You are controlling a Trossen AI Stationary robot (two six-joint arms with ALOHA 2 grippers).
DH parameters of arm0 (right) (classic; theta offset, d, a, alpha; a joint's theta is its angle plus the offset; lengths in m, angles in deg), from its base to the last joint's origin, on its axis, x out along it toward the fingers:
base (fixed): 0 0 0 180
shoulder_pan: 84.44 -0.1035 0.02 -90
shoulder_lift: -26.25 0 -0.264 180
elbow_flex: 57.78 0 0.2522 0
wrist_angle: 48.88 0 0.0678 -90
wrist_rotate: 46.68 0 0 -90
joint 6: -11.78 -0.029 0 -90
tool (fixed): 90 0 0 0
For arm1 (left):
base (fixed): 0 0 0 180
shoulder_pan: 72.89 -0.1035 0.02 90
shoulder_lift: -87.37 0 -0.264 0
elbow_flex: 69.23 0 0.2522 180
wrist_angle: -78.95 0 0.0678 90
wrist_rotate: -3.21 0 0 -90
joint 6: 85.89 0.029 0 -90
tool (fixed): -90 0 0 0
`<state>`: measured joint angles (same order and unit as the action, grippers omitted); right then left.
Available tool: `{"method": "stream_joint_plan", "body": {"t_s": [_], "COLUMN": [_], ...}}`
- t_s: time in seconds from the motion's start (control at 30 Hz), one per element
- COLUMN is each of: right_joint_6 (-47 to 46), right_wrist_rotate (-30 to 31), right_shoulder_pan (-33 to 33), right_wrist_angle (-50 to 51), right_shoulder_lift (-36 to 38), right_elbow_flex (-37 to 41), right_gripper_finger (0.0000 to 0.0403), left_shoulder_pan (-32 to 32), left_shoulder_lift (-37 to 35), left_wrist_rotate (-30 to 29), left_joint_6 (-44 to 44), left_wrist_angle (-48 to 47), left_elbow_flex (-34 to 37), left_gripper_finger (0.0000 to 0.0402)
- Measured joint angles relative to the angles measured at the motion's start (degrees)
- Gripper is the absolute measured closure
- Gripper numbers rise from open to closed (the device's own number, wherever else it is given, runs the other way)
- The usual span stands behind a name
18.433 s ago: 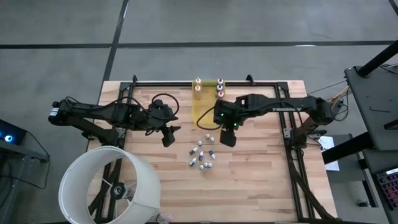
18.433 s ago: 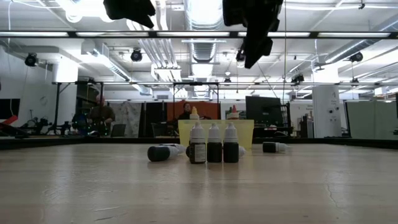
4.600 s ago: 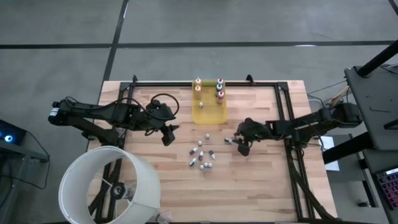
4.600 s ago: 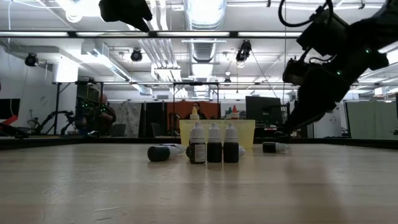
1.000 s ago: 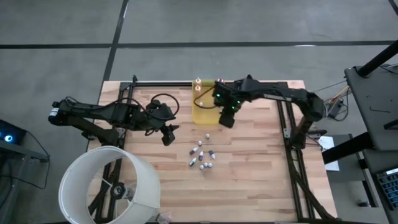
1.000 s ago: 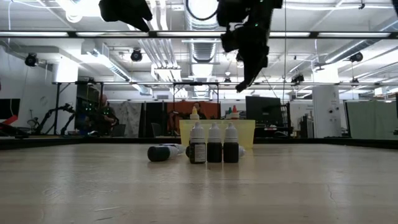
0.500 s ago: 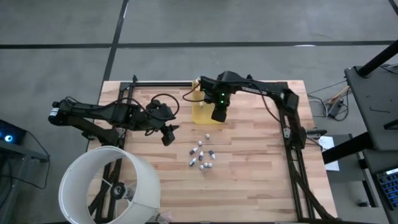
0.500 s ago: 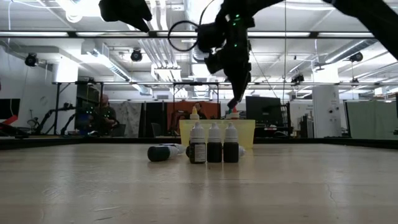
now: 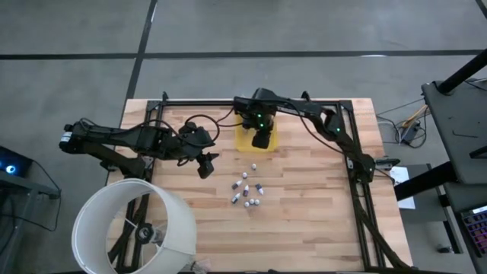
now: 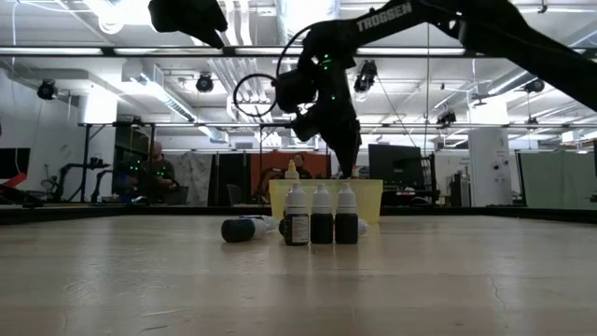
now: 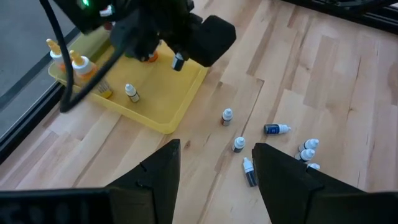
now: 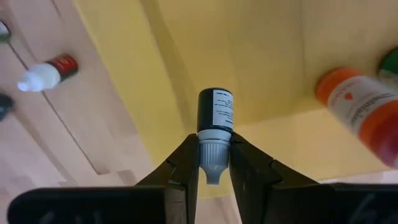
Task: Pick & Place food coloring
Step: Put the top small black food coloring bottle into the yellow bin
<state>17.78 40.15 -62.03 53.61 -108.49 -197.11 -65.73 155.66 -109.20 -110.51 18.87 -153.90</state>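
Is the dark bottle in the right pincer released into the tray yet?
No. The right pincer is shut on the dark bottle, gripping its cap above the yellow tray.

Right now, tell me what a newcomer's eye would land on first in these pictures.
The right tool grips a small dark bottle by its cap above the yellow tray at the table's far edge. A cluster of tiny bottles sits mid-table. The left tool hangs open above the table left of them.

Bare wood lies open around the loose bottles (image 9: 247, 191); the yellow tray (image 9: 247, 141) holds only a few capped bottles (image 11: 79, 64).
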Motion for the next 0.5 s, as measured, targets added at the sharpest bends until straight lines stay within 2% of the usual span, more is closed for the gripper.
{"method": "stream_joint_plan", "body": {"t_s": [0.17,0.5], "right_joint_6": [0.4,0.2], "right_wrist_rotate": [0.4,1.9], "right_shoulder_pan": [0.0,-0.1], "right_wrist_angle": [1.2,1.3], "right_shoulder_lift": [-2.3,-1.8], "right_elbow_flex": [-1.6,-1.1], "right_gripper_finger": [0.0337,0.0337], "left_shoulder_pan": [0.0,0.0], "left_shoulder_lift": [0.0,0.0], "left_wrist_rotate": [0.0,0.0], "left_joint_6": [0.1,0.5], "left_wrist_angle": [0.0,0.1], "left_elbow_flex": [0.0,0.0], "left_gripper_finger": [0.0229,0.0229]}}
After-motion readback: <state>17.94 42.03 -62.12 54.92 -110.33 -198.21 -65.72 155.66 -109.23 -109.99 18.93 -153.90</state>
